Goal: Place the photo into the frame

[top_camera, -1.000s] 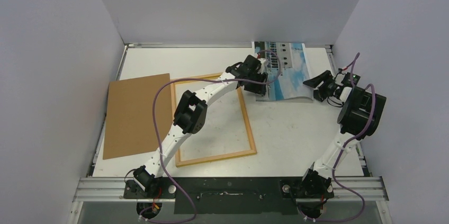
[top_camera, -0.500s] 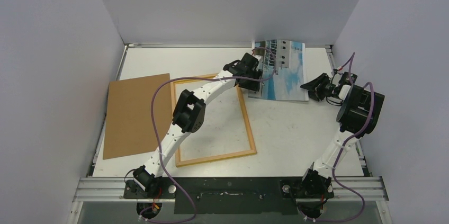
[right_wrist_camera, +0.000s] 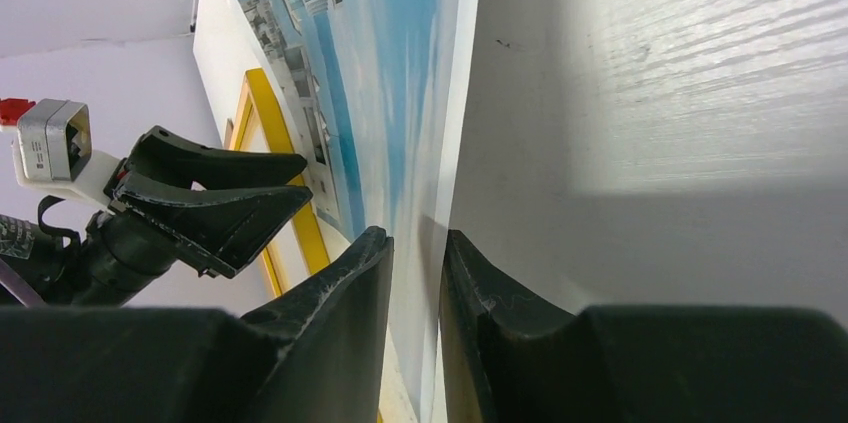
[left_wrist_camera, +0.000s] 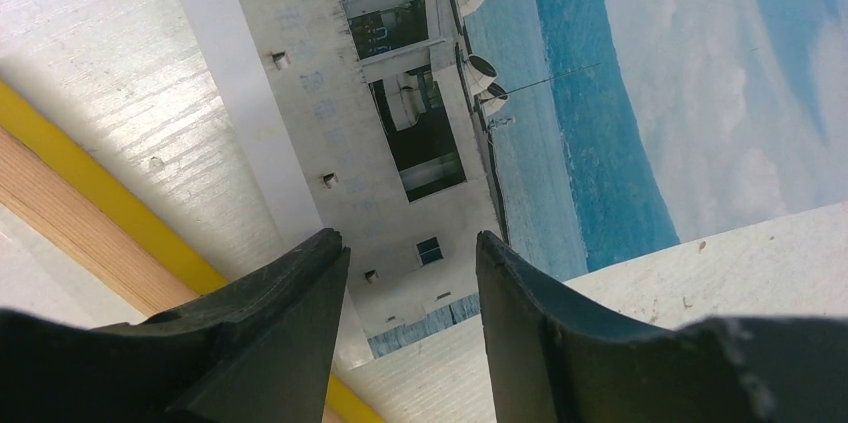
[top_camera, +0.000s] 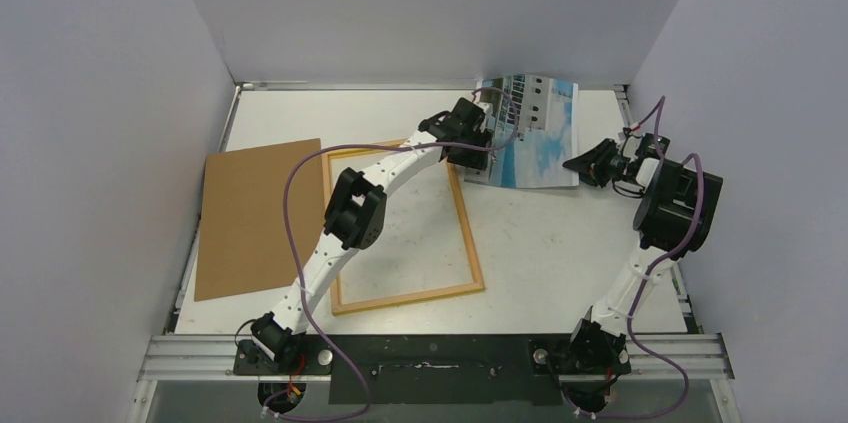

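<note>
The photo (top_camera: 535, 138) lies at the back right of the table, its left near corner over the frame's far right corner. The frame (top_camera: 468, 233) lies with its light-wood back up at the centre. My left gripper (top_camera: 478, 151) is open and hovers over the photo's left near corner. In the left wrist view the photo (left_wrist_camera: 420, 93) and the frame's yellow edge (left_wrist_camera: 110, 208) show beyond that gripper (left_wrist_camera: 410, 243). My right gripper (top_camera: 582, 163) is closed to a narrow gap on the photo's right edge. In the right wrist view that edge (right_wrist_camera: 445, 143) runs between its jaws (right_wrist_camera: 418, 248), slightly lifted.
A plain brown backing board (top_camera: 258, 215) lies flat at the left of the table, next to the frame. White walls close in the back and both sides. The left arm (top_camera: 355, 213) stretches across the frame.
Both grippers and the photo have shifted a little to the left. The right jaws have narrowed onto the photo's right edge. The photo's curled near right corner lies flatter.
</note>
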### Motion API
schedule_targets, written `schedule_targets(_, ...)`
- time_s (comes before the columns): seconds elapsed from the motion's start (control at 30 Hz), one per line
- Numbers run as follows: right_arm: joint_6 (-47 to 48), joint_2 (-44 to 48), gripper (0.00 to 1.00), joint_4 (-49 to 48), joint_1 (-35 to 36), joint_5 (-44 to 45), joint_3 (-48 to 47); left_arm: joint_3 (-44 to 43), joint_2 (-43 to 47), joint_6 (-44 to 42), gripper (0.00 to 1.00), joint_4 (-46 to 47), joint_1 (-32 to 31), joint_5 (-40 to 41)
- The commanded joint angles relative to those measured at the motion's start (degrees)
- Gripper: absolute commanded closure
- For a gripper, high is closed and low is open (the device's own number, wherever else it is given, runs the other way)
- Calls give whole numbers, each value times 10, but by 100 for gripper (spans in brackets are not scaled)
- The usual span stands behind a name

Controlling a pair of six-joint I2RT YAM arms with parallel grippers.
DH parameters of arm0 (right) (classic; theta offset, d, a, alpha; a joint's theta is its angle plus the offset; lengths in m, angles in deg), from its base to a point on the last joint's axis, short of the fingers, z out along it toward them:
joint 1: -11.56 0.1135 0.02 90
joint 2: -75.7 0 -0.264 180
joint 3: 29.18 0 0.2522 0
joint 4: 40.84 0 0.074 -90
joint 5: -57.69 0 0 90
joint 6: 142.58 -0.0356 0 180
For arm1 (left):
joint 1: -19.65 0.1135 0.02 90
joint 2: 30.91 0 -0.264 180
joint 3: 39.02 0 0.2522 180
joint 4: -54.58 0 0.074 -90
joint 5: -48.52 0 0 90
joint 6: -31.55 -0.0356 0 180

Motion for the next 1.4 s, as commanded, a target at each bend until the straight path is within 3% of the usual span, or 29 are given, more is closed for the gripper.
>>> schedule_targets(0.0, 6, -6, 76, -12, 12, -15, -23, 18, -24, -9, 50, -43, 11, -12)
schedule_targets(0.27, -2, 20, 100, 14, 18, 20, -36, 25, 34, -9, 45, -33, 21, -87)
schedule_targets(0.4, -7, 43, 100, 30, 22, 42, -38, 77, 120, -22, 42, -3, 34, -142)
schedule_targets(0.7, -44, 131, 100, 47, 26, 70, -30, 179, 270, -46, 32, 18, 62, -146)
schedule_targets(1.13, -93, 287, 100, 131, 35, 124, -25, 191, 361, -61, 29, -21, 86, -110)
schedule_targets(1.37, -120, 383, 100, 264, 86, 202, -39, 186, 407, -19, 27, -58, 114, -138)
